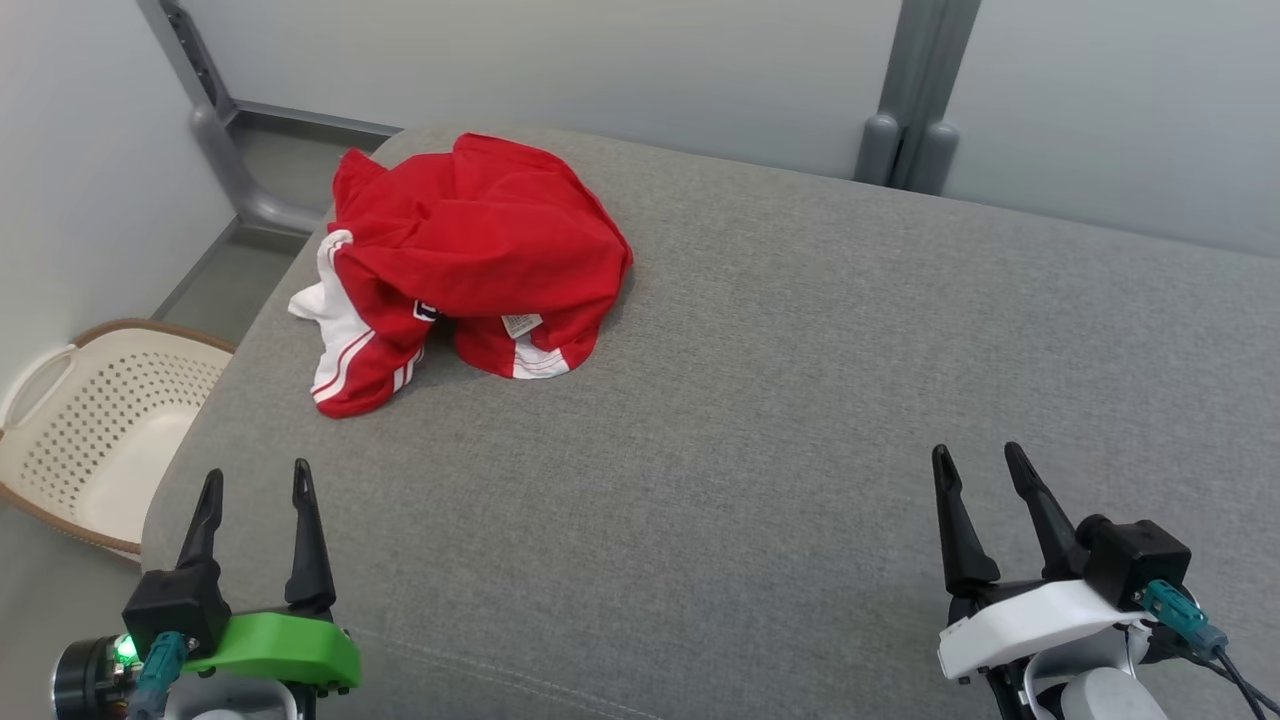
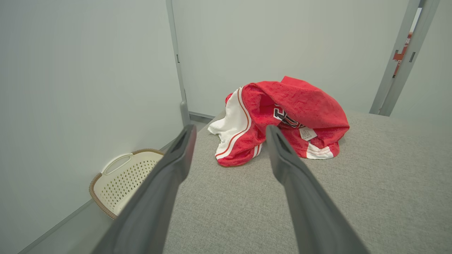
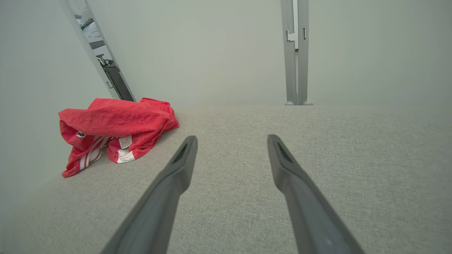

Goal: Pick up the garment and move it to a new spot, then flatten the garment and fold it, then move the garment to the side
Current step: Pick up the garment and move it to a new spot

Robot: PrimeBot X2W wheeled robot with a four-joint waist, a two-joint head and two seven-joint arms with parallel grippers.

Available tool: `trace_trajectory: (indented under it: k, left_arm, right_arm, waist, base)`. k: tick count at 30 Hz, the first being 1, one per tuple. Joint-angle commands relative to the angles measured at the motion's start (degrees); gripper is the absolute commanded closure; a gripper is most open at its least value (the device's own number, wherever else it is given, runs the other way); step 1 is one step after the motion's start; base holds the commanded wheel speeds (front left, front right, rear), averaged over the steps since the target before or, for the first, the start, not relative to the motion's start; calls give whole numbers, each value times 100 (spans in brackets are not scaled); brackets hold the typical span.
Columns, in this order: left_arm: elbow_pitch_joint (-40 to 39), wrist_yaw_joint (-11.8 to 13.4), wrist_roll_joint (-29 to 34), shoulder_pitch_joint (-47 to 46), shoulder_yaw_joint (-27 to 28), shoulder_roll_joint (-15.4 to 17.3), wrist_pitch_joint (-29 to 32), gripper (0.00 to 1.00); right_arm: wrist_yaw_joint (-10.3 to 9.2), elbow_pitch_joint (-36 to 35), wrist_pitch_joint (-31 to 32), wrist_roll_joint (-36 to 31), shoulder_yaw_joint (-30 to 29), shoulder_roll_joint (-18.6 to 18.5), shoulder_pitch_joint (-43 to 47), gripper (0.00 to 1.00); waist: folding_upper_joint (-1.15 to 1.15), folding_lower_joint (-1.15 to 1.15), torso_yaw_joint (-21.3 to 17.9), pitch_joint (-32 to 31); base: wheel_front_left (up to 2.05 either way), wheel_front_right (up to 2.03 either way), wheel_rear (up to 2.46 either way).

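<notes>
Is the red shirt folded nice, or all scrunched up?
Scrunched up. The red garment sits in a lumpy heap on the grey cushion, its white-striped edges and label poking out underneath.

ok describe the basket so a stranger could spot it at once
Start at the big grey fabric surface. Off its left edge, down on the floor by the pale wall, sits the basket. It is cream plastic dotted with small holes, with a brown rim and a cut-out handle, unlike the crumpled red and white garment up on the surface.
</notes>
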Motion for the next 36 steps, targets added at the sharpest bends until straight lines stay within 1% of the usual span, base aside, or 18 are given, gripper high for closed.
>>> trace_trajectory:
  k: [1,10,20,24,28,32,36]
  left_arm:
    - [4,26,-13,51,37,55,-4,0]
    - [-32,63,-46,150,181,87,-4,0]
    - [-53,84,-26,119,198,62,-4,0]
    - [-21,40,-86,-16,209,52,-4,0]
    - [-29,-7,-138,-271,255,103,-4,0]
    - [-19,-98,-176,-721,275,177,-4,0]
    - [-4,-175,-250,-1381,321,283,-4,0]
  right_arm:
    - [0,16,-19,-12,14,-26,-46,0]
    - [0,60,-20,0,30,-26,-45,0]
    - [0,87,-20,26,108,-26,-74,0]
    - [0,90,-20,-34,123,-27,-105,0]
    - [0,50,-20,-136,107,-27,-212,0]
    - [0,10,-20,-316,40,-29,-362,0]
    - [-1,-92,24,-500,-77,-30,-552,0]
  waist:
    - [0,0,212,-2]
    - [0,0,416,-8]
    - [0,0,335,8]
    - [0,0,215,78]
    - [0,0,4,249]
    - [0,0,-286,573]
    - [0,0,-638,1021]
  base:
    - [0,0,0]
    - [0,0,0]
    - [0,0,0]
    - [0,0,0]
    - [0,0,0]
    - [0,0,0]
    - [0,0,0]
